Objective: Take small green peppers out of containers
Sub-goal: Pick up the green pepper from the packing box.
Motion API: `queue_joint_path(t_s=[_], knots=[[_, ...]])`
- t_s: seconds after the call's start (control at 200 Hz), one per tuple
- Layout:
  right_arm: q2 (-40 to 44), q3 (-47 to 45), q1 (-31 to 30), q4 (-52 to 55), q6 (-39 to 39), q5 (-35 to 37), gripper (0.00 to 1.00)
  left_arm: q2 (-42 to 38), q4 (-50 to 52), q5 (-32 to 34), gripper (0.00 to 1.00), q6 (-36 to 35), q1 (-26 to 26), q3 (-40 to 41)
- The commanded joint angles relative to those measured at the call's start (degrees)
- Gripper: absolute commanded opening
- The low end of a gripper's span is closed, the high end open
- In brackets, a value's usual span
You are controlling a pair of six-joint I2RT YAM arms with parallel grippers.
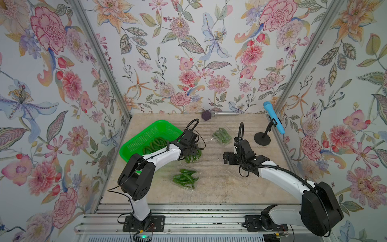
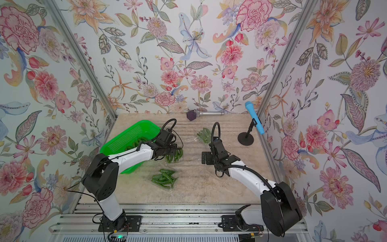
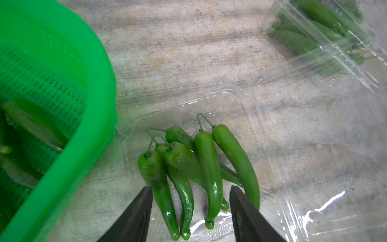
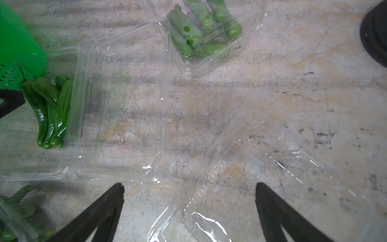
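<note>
L gripper (image 3: 190,201) jaws apart, straddling peppers (image 3: 209,167) in open container (image 3: 230,98), just right of green basket (image 3: 94,104). R gripper (image 4: 189,185) jaws wide apart, holding nothing, over empty container (image 4: 240,157). My worry: the glossy bunch slips out, or the fingers pinch thin plastic and lift the box too.

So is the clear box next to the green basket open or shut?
Open. The box has its lid folded out flat beside it, and the peppers inside lie uncovered.
</note>
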State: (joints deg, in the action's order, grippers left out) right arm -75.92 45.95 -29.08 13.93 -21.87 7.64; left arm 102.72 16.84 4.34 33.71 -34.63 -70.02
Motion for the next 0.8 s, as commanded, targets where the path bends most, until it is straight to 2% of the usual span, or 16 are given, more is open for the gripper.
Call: queue_joint_path(t_s=[0.0,0.32,0.796], knots=[[0.59,-1.14,0.89,-0.75,-0.30,-1.68,1.00,0.99,0.55,-0.37,0.62,2.73,-0.05,-1.96],[0.38,-1.66,2.11,-1.51,-0.05,-3.58,1.00,5.02,0.21,-1.40,0.55,5.34,0.00,-3.97],[1.65,-3.15,2.97,-2.72,1.54,-5.67,1.00,8.11,-2.93,0.28,0.55,9.79,0.77,-4.21]])
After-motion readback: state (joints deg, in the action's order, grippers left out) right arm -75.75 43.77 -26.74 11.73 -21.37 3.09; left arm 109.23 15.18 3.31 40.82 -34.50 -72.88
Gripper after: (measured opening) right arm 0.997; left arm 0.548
